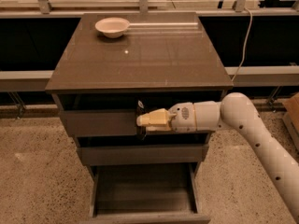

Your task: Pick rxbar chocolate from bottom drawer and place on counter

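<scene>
My gripper (143,120) is in front of the drawer cabinet, at the height of the top drawer and just below the counter (154,59). Its fingers are shut on the rxbar chocolate (140,107), a small black bar held upright on edge. The bottom drawer (142,195) is pulled open below, and its inside shows nothing in it. The white arm reaches in from the right.
A white bowl (112,27) stands at the back left of the counter. The two upper drawers (98,122) are nearly shut. A rail and dark panels run behind the cabinet. A cable (245,36) hangs at the right. Speckled floor lies on both sides.
</scene>
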{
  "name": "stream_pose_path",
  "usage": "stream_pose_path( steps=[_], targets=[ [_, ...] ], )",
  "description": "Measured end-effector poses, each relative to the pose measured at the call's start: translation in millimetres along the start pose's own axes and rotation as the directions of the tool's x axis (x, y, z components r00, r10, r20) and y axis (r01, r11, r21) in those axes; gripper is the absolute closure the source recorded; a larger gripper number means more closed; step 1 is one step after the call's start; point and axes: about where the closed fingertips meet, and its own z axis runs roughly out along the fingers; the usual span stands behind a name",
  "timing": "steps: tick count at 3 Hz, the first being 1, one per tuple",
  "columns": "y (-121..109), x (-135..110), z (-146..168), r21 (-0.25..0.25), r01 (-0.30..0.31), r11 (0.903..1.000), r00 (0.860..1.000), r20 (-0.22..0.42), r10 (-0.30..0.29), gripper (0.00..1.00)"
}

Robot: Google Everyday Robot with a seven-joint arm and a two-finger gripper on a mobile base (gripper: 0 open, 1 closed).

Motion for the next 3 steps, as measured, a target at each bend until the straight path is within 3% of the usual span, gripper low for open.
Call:
stream_pose_path(
  steps=[1,3],
  targets=[
    [-26,18,-19,-0.012,0.022,0.9997,1.0,0.004,-0.022,1.0],
    [-78,92,-54,-0.129,0.1,0.9865,0.994,0.061,-0.093,1.0]
  ],
)
